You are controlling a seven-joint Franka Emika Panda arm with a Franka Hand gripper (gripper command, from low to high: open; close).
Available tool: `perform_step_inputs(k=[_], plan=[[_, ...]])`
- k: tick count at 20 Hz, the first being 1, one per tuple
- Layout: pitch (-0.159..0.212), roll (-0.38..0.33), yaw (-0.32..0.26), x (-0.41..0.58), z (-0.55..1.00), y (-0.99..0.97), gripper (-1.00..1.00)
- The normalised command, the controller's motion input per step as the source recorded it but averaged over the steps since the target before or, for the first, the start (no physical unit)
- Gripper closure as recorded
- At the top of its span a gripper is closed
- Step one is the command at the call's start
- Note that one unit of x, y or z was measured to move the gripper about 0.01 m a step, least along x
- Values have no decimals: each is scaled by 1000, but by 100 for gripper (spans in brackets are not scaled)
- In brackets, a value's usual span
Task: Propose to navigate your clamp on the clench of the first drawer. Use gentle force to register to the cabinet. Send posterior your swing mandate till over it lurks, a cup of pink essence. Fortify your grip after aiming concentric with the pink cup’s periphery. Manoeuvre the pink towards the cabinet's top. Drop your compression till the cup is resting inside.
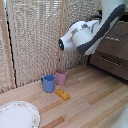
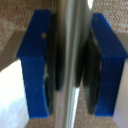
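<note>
In the wrist view my gripper (image 2: 70, 65) is shut on a straight silver bar, the handle (image 2: 75, 25) of the first drawer. Its blue fingers (image 2: 35, 60) and dark pads press the bar from both sides. Behind them shows the brown drawer front (image 2: 20, 10). In the exterior view the dark brown cabinet (image 1: 114, 50) stands at the right, and the white-and-grey arm (image 1: 82, 36) reaches across its upper part and hides the gripper and part of that handle. The pink cup (image 1: 61, 76) stands upright on the wooden table top, well away from the cabinet towards the exterior view's left.
A blue cup (image 1: 48, 83) stands touching or almost touching the pink one. A small orange block (image 1: 63, 94) lies in front of them. A patterned plate (image 1: 17, 115) sits at the lower left. A slatted screen (image 1: 35, 35) closes off the back.
</note>
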Motion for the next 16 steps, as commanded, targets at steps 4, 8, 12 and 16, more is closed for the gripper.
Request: perform_step_inputs(k=[4, 8, 12, 16], plan=[[-99, 65, -146, 123, 131, 76, -100], [-148, 111, -140, 15, 361, 346, -100], [-131, 71, -66, 2, 288, 522, -100], [-72, 216, -111, 23, 200, 519, -100]])
